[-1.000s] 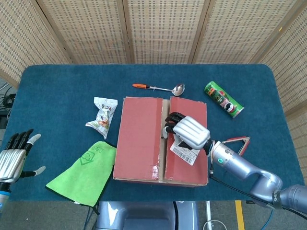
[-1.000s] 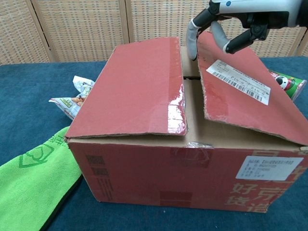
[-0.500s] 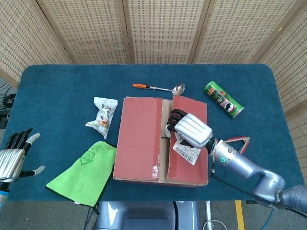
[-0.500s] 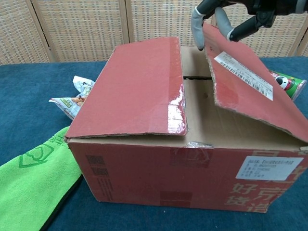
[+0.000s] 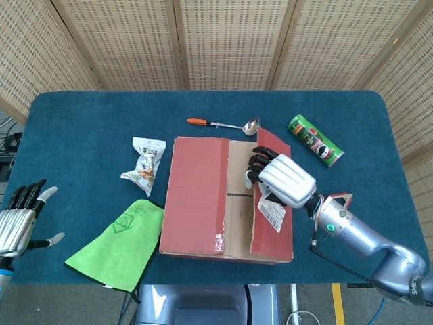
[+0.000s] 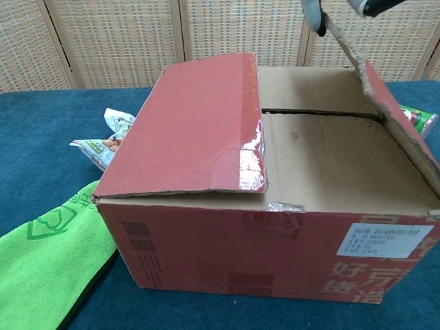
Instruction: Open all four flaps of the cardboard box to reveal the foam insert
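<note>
Right hand (image 5: 286,180) apparently pinching the box's (image 5: 203,196) raised right flap (image 5: 269,203); left hand (image 5: 19,220) spread, well apart.

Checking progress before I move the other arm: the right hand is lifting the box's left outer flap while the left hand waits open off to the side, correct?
Not quite. The right hand is lifting the right outer flap, not the left one; the left outer flap lies nearly closed on the cardboard box. The chest view shows this best. The left hand does wait open off to the side.
</note>
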### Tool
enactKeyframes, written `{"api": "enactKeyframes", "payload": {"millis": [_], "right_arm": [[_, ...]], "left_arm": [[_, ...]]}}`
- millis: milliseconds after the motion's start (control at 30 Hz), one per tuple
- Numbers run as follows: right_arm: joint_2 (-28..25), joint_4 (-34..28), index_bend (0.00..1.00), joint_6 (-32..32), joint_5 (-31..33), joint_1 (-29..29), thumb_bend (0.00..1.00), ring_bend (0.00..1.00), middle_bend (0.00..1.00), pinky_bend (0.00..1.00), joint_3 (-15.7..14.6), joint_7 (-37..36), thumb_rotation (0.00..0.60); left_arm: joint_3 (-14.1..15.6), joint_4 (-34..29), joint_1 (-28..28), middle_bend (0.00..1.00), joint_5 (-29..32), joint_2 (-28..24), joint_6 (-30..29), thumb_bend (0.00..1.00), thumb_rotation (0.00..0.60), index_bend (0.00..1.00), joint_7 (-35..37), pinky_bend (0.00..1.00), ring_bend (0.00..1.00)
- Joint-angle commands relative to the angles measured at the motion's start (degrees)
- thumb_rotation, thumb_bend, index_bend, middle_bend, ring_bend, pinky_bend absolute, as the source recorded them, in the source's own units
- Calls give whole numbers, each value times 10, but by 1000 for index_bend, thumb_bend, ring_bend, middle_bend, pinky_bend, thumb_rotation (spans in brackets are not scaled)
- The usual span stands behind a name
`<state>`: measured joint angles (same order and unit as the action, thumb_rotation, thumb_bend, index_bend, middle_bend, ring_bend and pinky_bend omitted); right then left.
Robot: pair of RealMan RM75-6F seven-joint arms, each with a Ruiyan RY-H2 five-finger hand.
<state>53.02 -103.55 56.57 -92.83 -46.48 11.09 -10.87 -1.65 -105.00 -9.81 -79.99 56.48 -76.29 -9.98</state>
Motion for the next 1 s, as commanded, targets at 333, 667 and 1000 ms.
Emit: {"api": "enactKeyframes", "payload": {"millis": [333, 667, 1000], "right_arm": [[-59, -6, 506, 5, 14, 23, 1000, 318, 524, 170, -2, 9, 600], [-97, 4, 506, 16, 13, 44, 1000, 319, 522, 170, -3, -3, 600], [-130, 31, 506, 25, 16, 64, 1000, 319, 515, 170, -7, -28, 600]], "left_arm": [[3, 2, -2, 0, 1, 3, 6, 134, 501, 106, 2, 0, 0], [2, 2, -4, 0, 4, 1, 10, 134, 501, 105, 4, 0, 0], [2, -4, -3, 0, 3, 0, 5, 134, 502, 106, -6, 0, 0]]}}
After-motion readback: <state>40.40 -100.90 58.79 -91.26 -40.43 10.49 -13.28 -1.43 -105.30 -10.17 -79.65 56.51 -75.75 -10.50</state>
